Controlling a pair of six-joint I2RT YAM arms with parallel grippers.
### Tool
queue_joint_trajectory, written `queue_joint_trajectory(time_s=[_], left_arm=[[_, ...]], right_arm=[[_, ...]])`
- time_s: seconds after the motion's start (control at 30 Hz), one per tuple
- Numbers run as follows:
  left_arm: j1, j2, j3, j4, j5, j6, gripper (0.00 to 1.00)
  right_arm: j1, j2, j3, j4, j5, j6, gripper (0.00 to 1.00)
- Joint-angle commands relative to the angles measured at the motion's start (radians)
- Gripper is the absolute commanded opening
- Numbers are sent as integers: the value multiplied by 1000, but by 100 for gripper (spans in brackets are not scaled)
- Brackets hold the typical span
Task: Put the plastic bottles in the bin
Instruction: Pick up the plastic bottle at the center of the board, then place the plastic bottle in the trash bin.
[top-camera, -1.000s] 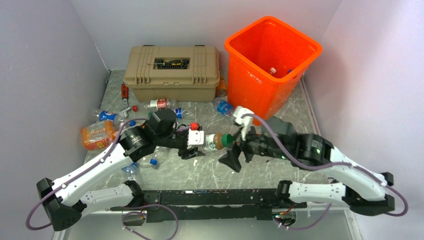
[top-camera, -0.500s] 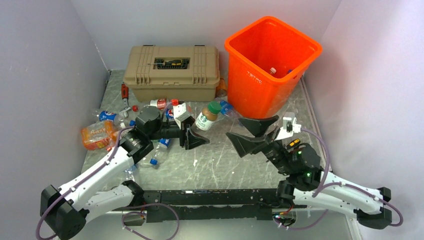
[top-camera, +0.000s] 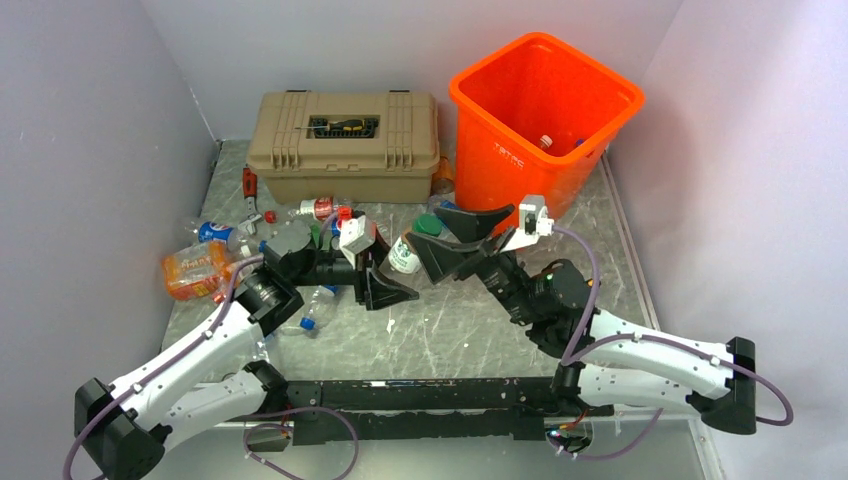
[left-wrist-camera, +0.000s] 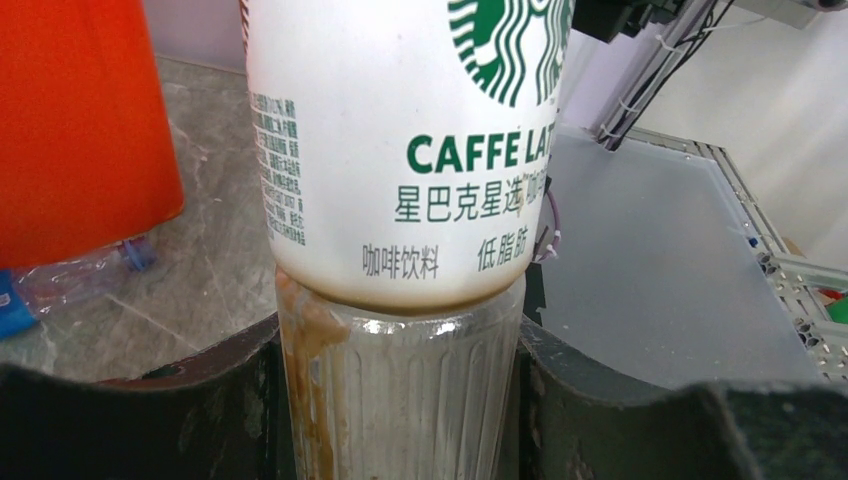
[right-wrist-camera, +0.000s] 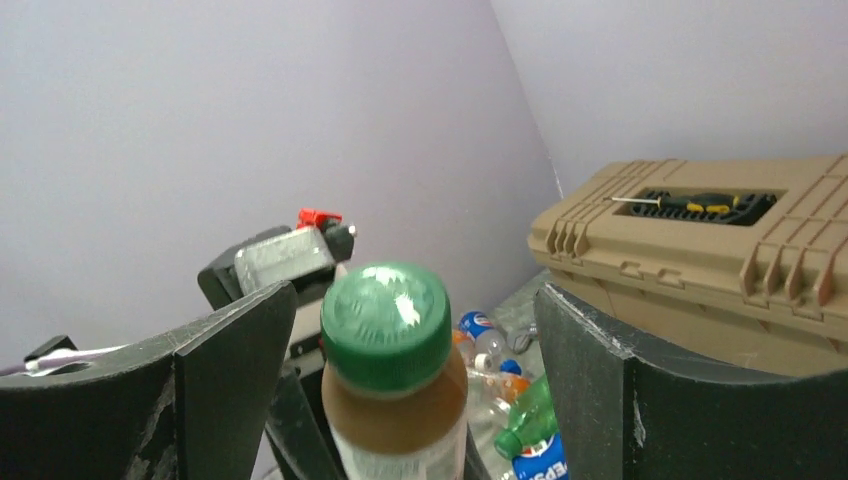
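The left claw (top-camera: 385, 262) is clenched on the ribbed lower body of a coffee bottle (top-camera: 404, 256), white-sleeved with green lettering and brown residue inside; in the left wrist view the coffee bottle (left-wrist-camera: 400, 200) rises between the two fingers, both pressed to its sides. The right claw (top-camera: 452, 240) stands spread around the green cap (top-camera: 428, 224), one finger on each side; in the right wrist view a clear gap shows between the green cap (right-wrist-camera: 385, 322) and either finger (right-wrist-camera: 235, 370), so this claw grasps nothing. The coffee bottle is held off the bench (top-camera: 450, 330), its cap end leaning toward the right claw. The orange bin (top-camera: 545, 110) stands just beyond the right claw, some bottles visible inside it. Beyond the left claw sits the tan toolbox (top-camera: 345, 145) with a screwdriver (top-camera: 345, 126) in its lid tray; on the side of the left claw away from the bin, loose plastic bottles (top-camera: 212, 232) litter the bench, among them an orange-wrapped bottle (top-camera: 195, 268).
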Motion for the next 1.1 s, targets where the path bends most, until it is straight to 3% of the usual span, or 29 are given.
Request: queue_joint_trajectory(time_s=[0.0,0.13,0.17,0.27,0.4,0.5,0.67,0.7,0.73,0.77,0.8,0.83,0.87,1.07], left_arm=[[-24,-29,8,-11,2,49,0],[-32,-48,4,-18,-19,62,0],[-33,-54,1,-17,-25,63,0],[-35,-69,-1,-30,-45,75,0],[-41,-88,-8,-30,-73,79,0],[-41,-92,-7,-32,-79,83,0],[-42,-103,-12,-31,-97,82,0],[-42,-105,-14,-31,-100,82,0],[-44,-107,-16,-29,-105,83,4],[-44,-108,-17,-29,-103,86,15],[-46,-110,-17,-30,-99,92,36],[-49,-111,-16,-36,-107,94,73],[-54,-114,-17,-40,-125,87,95],[-62,-162,-41,-36,-263,89,99]], right_arm=[[-14,46,105,39,-11,1,90],[-40,91,167,-55,-75,52,68],[-45,102,185,-87,-89,63,68],[-46,105,218,-162,-104,76,81],[-46,101,265,-270,-105,86,82],[-46,108,285,-337,-115,94,70],[-46,124,305,-379,-147,103,36],[-46,127,309,-382,-156,103,25],[-46,128,314,-385,-164,104,16],[-46,128,319,-391,-169,101,6],[-46,127,325,-393,-170,95,0],[-46,121,328,-392,-174,83,0],[-46,114,336,-394,-174,69,0],[-46,95,568,-534,-46,-149,0]])
